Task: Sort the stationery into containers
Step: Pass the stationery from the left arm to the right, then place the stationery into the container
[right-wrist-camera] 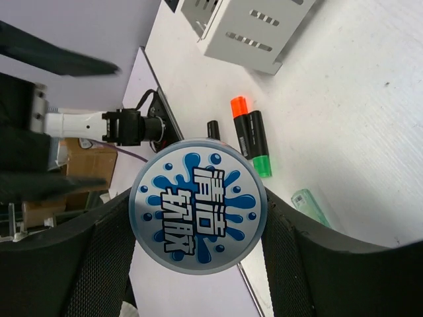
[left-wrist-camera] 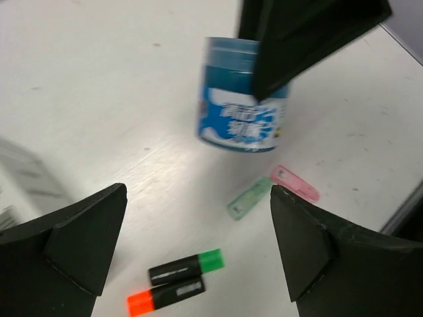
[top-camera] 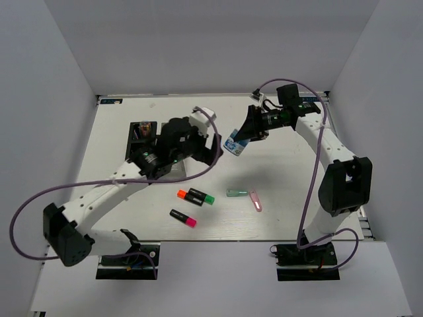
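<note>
Gripping the blue-white roll (right-wrist-camera: 198, 211) with the right gripper (top-camera: 243, 135) — fingers (right-wrist-camera: 99, 264) clamped on opposite sides, printed end facing the wrist camera. Reaching in from the far right, forearm angled toward the middle of the counter (top-camera: 291, 198), roll tilted and apparently lifted clear of the surface. Spreading the left gripper (left-wrist-camera: 197, 218) wide, fingers (left-wrist-camera: 73, 244) apart with nothing between them, pointing at the roll from the left. Stretching the left arm diagonally from its base up past the black container (top-camera: 143, 130), wrist hanging just right of it. Catching the white container (right-wrist-camera: 244, 30) most clearly from the right wrist, beyond the markers. Spotting, loose near mid-counter, orange-capped marker (top-camera: 184, 194) and green-capped marker (top-camera: 203, 197) side by side, pink-capped marker (top-camera: 183, 218) just nearer the bases — green capsule piece (top-camera: 235, 193) and pink capsule piece (top-camera: 256, 201) to their right.
</note>
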Robot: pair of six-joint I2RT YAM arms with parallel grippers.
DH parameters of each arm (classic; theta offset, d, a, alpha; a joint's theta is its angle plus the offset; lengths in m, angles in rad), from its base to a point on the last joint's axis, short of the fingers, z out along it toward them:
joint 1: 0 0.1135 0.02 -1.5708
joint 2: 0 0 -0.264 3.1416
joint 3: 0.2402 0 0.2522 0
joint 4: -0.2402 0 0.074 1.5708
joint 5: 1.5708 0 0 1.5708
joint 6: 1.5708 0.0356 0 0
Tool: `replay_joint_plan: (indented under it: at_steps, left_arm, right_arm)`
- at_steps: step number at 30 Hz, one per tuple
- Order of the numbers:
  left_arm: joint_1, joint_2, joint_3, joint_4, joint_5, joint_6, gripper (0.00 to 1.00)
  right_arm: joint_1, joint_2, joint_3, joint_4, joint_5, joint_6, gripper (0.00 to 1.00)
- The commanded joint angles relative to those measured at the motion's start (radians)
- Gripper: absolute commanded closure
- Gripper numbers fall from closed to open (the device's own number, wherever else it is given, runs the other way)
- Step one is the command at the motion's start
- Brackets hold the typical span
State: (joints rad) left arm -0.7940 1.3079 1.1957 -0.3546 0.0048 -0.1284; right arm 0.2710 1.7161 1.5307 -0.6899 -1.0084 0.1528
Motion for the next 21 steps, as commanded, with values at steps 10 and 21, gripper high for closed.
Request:
replay_joint_plan:
  at_steps: [10,21]
  left_arm:
    - [0.081,-0.442,-0.110,-0.451,-0.276,-0.089,0.56]
    - [0.081,-0.788,-0.226,-0.719,-0.488,-0.250,0.28]
  right_arm:
    - [0.183,0.370,0.651,-0.079,0.222,-0.016,1.00]
    - [0.422,0.391,0.608,0.239,0.582,-0.147,1.00]
